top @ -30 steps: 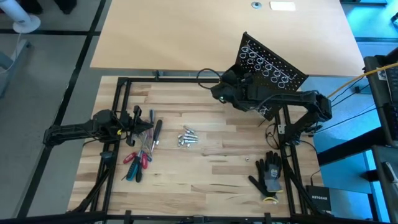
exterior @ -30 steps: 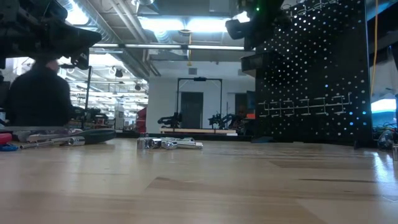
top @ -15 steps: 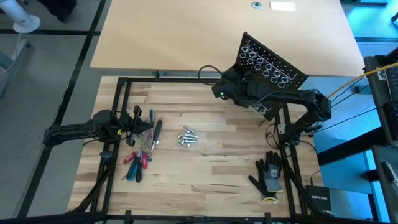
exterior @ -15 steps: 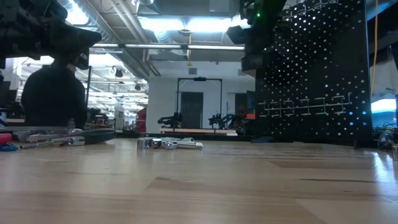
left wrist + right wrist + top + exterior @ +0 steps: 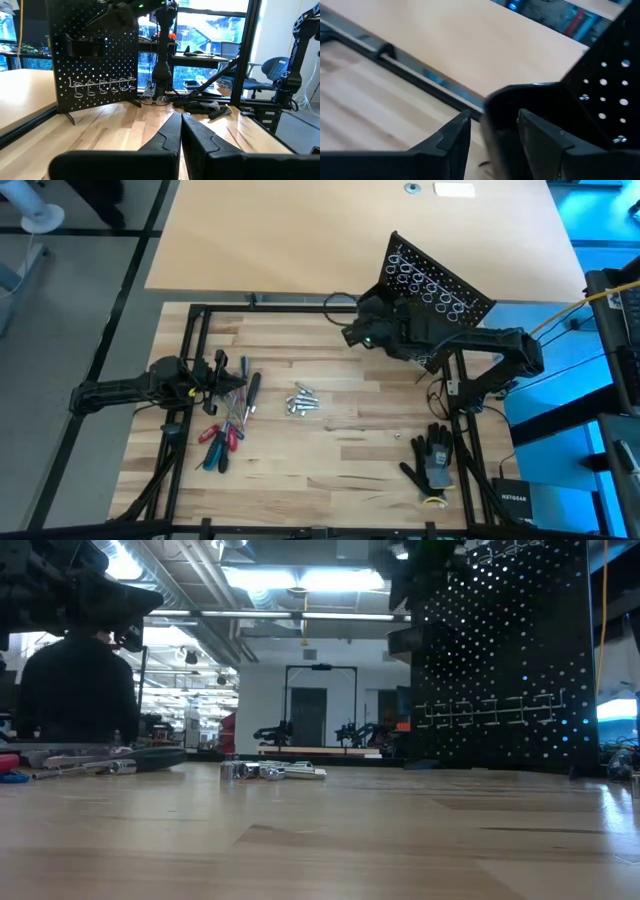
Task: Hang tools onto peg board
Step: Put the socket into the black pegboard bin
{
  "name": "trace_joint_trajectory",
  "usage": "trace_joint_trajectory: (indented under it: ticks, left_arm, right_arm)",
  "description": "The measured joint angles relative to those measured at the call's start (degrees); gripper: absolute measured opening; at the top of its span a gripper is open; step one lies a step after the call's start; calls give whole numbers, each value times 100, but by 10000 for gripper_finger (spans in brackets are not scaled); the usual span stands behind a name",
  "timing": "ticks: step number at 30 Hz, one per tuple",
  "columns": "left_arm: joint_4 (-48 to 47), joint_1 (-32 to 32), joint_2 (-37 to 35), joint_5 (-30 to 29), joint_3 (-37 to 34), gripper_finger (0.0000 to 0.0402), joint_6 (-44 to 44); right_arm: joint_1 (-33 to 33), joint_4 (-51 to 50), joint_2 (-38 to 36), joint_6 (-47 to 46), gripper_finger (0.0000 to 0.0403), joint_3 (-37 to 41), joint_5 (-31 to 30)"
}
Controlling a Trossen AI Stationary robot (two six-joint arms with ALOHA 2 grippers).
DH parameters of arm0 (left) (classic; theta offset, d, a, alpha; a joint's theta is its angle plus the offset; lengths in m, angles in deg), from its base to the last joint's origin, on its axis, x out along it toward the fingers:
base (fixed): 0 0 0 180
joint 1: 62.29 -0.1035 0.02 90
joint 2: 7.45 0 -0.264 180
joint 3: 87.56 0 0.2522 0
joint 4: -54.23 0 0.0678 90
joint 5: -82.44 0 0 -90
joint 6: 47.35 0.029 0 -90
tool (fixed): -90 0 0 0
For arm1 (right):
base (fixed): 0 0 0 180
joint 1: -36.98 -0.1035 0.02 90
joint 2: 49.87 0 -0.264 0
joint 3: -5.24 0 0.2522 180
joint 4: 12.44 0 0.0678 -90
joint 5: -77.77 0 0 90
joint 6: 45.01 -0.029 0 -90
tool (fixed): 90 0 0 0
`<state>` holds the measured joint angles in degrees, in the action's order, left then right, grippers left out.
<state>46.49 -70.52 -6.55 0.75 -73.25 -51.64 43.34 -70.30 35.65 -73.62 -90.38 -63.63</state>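
Note:
The peg board (image 5: 437, 284) stands at the table's far right, black and perforated, with silver wire rings (image 5: 102, 85) on it. My right gripper (image 5: 352, 331) hovers open high by the board's left edge (image 5: 410, 555). A black part on that edge (image 5: 520, 107) shows between its fingers; I cannot tell whether they touch it. The tools lie at the left: red, blue and black screwdrivers (image 5: 226, 428) and silver bits (image 5: 302, 400). My left gripper (image 5: 228, 374) is shut and empty (image 5: 180, 117), well above the table beside the screwdrivers.
A black-and-grey glove (image 5: 432, 460) lies near the right front corner. A black frame rail (image 5: 270, 306) runs along the table's far edge, with a pale tabletop (image 5: 300, 230) beyond it. A person (image 5: 75, 690) sits in the room behind.
My right gripper has risen beside the board's left edge, nearly out of the low view's top. The dark part on the board's edge has stayed where it was. The tools on the table have not moved.

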Motion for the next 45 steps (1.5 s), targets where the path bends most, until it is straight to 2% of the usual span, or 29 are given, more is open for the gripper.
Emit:
trace_joint_trajectory:
  ticks: [8,18,24,29,38,45]
  left_arm:
    - [4,0,0,0,0,1,-2]
    - [66,0,1,-1,0,1,0]
    - [72,0,0,-1,0,1,45]
    - [63,0,1,-1,0,1,61]
    - [59,0,1,1,0,1,61]
    - [59,0,1,-1,0,1,63]
  right_arm:
    - [-1101,146,-59,204,167,0,33]
    - [-2055,814,431,192,167,0,972]
    - [-2152,1223,1033,191,167,0,1685]
    - [-2124,1495,1660,244,167,0,2010]
    - [-2010,2014,2588,1109,167,0,3017]
    - [-1812,2152,3144,1429,167,0,3225]
